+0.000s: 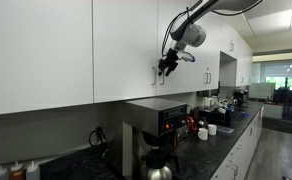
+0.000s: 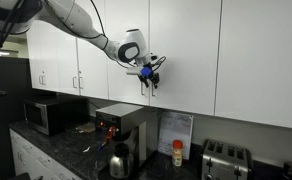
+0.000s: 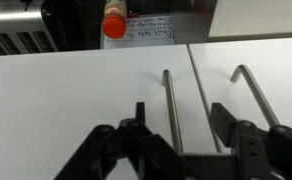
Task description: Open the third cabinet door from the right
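Exterior view, pincer: my pincer [image 1: 166, 67] hangs at the lower edge of the white cabinets [image 1: 46, 50], fingertips aimed at the door faces.
Exterior view, below me: a coffee machine [image 1: 156, 118] stands on the counter under my pincer.
Exterior view, pincer: my pincer [image 2: 149, 78] sits right at the pair of handles, which show here as two separate bars.
Wrist view, pincer: spread wide, pinching nothing.
Wrist view, task's thing: the door handle [image 3: 169, 100] stands between my fingers, nearer the left finger [image 3: 139, 118]; its cabinet door [image 3: 76, 100] lies behind it.
Wrist view, neighbour: a second handle [image 3: 248, 88] lies just beyond my right finger [image 3: 223, 118], across the seam.
Step in hand: lining up to grip the bar, I judge.
Doing it well: centre the bar between the pads and push in until they pass behind it. Press together firmly, then pull along the door's swing, not straight out. Keep my right finger off the second handle.
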`<state>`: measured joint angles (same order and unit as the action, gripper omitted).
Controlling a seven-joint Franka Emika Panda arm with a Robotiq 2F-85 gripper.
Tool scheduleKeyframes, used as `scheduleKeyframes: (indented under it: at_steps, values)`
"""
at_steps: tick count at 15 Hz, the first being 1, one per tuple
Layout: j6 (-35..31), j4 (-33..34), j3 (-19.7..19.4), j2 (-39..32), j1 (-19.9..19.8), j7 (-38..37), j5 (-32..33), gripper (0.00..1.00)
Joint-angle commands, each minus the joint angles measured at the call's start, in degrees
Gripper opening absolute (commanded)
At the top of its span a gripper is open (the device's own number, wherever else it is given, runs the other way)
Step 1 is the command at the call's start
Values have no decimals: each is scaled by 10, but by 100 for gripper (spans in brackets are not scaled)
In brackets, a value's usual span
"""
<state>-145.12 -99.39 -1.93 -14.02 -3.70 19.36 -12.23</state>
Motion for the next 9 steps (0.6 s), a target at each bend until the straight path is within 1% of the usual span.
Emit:
scheduleKeyframes:
  at_steps: [1,5,6,9]
  values:
    - [-13,10,16,-10,-17,19,-5,38]
    - [-22,6,18,-6,-18,22,-7,10]
    - [-24,5,19,-5,-18,23,-7,2]
    - [-27,1,20,-2,-22,31,-9,0]
